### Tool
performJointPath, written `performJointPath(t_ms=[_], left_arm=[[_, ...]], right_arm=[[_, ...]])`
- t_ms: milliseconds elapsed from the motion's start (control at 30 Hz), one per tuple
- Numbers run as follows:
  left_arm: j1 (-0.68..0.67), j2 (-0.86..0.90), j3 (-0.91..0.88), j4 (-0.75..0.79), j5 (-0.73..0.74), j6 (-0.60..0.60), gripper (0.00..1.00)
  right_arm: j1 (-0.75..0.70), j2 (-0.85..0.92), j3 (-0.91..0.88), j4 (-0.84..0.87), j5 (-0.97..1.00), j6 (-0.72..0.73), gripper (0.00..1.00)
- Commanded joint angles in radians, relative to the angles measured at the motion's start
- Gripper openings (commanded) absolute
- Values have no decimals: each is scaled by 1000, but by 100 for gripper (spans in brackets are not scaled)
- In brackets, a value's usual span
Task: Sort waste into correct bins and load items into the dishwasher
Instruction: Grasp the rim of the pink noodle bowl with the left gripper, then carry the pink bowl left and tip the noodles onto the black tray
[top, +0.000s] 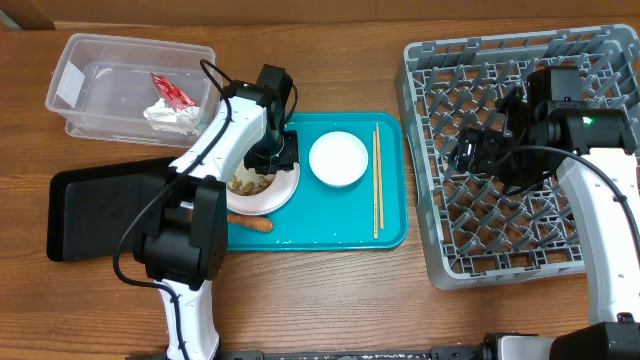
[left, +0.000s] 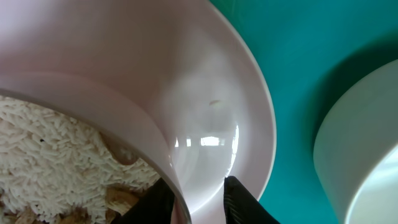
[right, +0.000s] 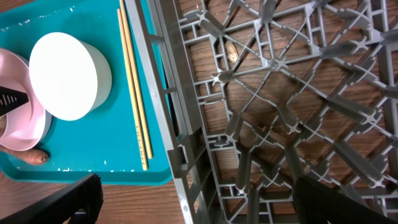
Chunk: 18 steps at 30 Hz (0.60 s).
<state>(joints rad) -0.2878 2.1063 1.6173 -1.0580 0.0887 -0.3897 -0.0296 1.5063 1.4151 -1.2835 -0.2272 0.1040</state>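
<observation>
A pale pink bowl (top: 280, 190) of beige food scraps (top: 248, 183) sits on the teal tray (top: 340, 228), seemingly inside a wider pale plate (left: 211, 112). My left gripper (top: 272, 158) straddles the bowl's right rim (left: 158, 149). One finger is inside by the scraps (left: 56, 149) and the other outside, with a gap showing. A small orange carrot (top: 250, 223), a white bowl (top: 338, 158) and wooden chopsticks (top: 377, 180) also lie on the tray. My right gripper (top: 478, 150) hovers wide open over the grey dish rack (top: 500, 250), holding nothing.
The clear tub (top: 85, 70) at the back left holds a red wrapper (top: 172, 92) and white tissue (top: 172, 116). The black tray (top: 100, 210) lies left of the teal tray. In the right wrist view the rack wall (right: 180, 143) borders the chopsticks (right: 134, 93).
</observation>
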Motion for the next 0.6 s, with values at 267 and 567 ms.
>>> performJointPath(t_ms=[267,567], left_arm=[[-2,0,-30,-8,-34,8,4],[-2,-43,35,-113,-107,-11,4]], right_arm=[[2,-12,4,-2,10,0,100],[2,-12,4,-2,10,0,100]])
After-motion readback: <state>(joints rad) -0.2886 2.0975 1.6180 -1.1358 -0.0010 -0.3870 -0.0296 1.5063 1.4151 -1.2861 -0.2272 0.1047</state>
